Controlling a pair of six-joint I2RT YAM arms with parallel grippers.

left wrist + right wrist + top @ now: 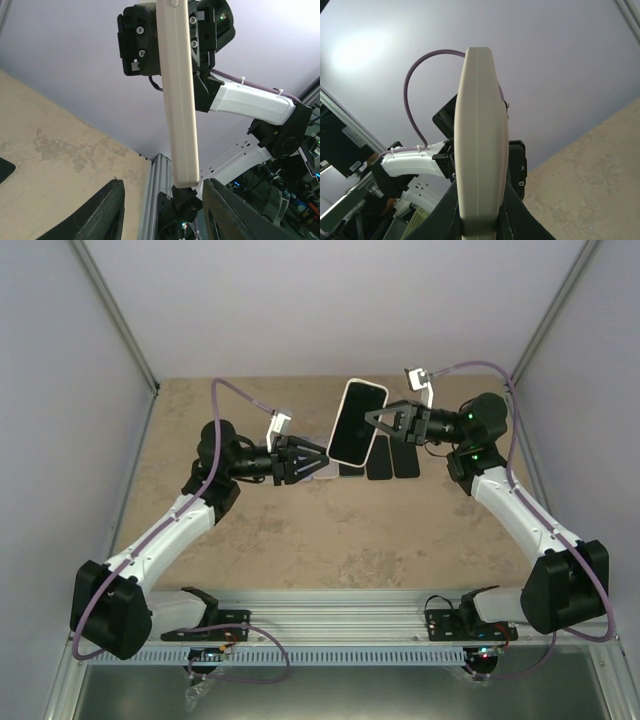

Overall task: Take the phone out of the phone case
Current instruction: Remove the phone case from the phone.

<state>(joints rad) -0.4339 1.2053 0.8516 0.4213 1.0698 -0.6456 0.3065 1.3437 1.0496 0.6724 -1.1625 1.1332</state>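
One phone point(356, 425): sits in its case, dark screen toward the overhead camera, held in the air over the far middle of the table point(300, 540).
One phone case point(177, 100): a cream shell wrapped around the phone and not yet off; both wrist views show it edge-on.
Right gripper point(378, 422): clamped on the cased phone across its thickness, carrying all the weight.
Left gripper point(318, 460): jaws apart and holding nothing, sitting at the phone's near end. In its wrist view the two fingers point(107, 212) stand either side of that end, close to it but apart.
Step in hand: as I read it, I'm lining up the left arm to catch the case's lip so the phone can be peeled free.
Doing it well: I'd bring the left fingers onto the case rim only — not the glass. Then I'd pinch one corner and pull it away slowly while the right keeps its hold. Because the right grip spans phone and shell together, it may pin the two; I'd peel from the far corner first and watch for slip.
Counts: one phone, one case, two grippers — and three dark flat pieces point(381, 462) lying on the table under the phone; I can't tell what they are.
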